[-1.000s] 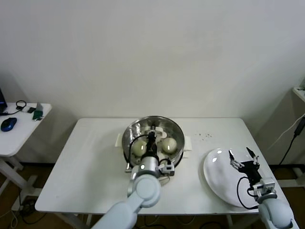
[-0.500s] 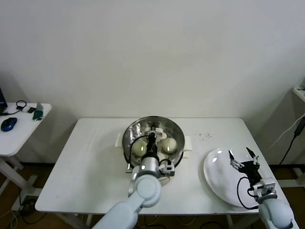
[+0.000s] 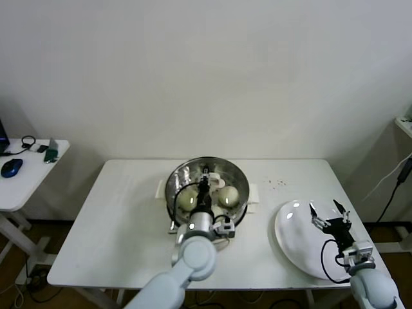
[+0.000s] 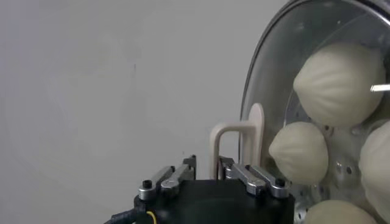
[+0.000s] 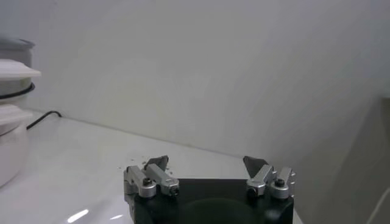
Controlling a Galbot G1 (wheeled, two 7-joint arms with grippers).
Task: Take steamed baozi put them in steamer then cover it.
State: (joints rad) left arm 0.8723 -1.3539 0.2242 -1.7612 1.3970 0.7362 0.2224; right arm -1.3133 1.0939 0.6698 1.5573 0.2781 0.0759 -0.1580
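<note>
The steamer [image 3: 172, 183] stands at the table's middle back, with several off-white baozi [image 3: 187, 200] inside. In the left wrist view the baozi [image 4: 338, 82] show through a clear domed lid [image 4: 274, 55] with a steel rim. My left gripper [image 3: 205, 185] is over the steamer, and its jaws [image 4: 207, 165] are opening around the lid's cream loop handle [image 4: 234, 129]. My right gripper [image 3: 328, 209] is open and empty just above the flat white plate [image 3: 297, 235] at the right; it also shows in the right wrist view [image 5: 206, 161].
The plate lies at the table's right front edge. Small dark crumbs [image 3: 278, 183] lie right of the steamer. A side table [image 3: 26, 183] with a blue mouse [image 3: 11, 167] stands at far left. The steamer's white side [image 5: 11, 79] shows in the right wrist view.
</note>
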